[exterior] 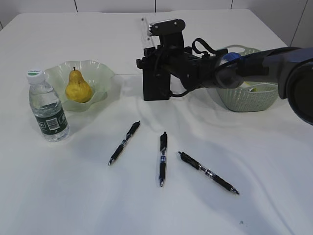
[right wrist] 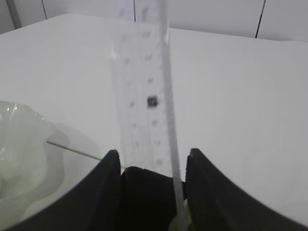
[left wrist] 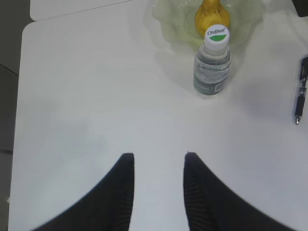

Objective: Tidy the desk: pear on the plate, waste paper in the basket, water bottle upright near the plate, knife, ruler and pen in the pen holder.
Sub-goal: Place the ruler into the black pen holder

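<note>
Done: pear (exterior: 78,87) sitting on plate (exterior: 100,73), bottle (exterior: 47,108) standing | right gripper (right wrist: 150,161) spread, releasing ruler (right wrist: 144,91) into holder (exterior: 156,83) | left gripper (left wrist: 156,163) spread, idling | three pens (exterior: 163,157) remaining

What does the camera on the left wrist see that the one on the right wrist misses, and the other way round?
Only the left wrist view shows the yellow pear, the small clear plastic water bottle with its white cap, standing upright, and one black pen at the right edge. Only the right wrist view shows the clear transparent plastic ruler standing up out of the small black pen holder, between that arm's tool tips. Both show the pale green wavy glass plate and the white desk.
</note>
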Tool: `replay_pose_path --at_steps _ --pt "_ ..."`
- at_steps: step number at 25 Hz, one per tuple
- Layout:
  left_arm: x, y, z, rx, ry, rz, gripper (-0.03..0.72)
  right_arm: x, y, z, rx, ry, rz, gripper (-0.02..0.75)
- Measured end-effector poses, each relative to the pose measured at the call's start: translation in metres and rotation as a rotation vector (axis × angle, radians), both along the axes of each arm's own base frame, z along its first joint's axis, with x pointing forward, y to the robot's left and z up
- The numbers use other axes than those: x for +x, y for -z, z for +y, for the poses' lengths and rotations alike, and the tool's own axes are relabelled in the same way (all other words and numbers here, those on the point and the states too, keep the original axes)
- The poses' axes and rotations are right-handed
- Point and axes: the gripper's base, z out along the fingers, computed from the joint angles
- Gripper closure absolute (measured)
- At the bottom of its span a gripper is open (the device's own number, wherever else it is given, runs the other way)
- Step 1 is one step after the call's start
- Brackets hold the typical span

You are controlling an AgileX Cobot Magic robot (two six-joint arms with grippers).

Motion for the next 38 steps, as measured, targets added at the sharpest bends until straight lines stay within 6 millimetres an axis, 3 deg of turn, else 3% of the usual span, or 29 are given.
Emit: replay_pose_path --at_steps 16,28,38 --pt "0.000 0.000 0.000 0.000 0.000 0.000 0.449 -0.001 -0.002 0.000 -0.012 -0.005 0.032 0.352" --pt "0.000 0.000 0.000 0.000 0.000 0.000 0.449 -0.022 -0.081 -0.005 -0.039 -0.033 0.132 0.352" --pt "0.000 0.000 0.000 0.000 0.000 0.000 0.449 -0.080 -0.172 -0.023 -0.120 -0.082 0.364 0.352"
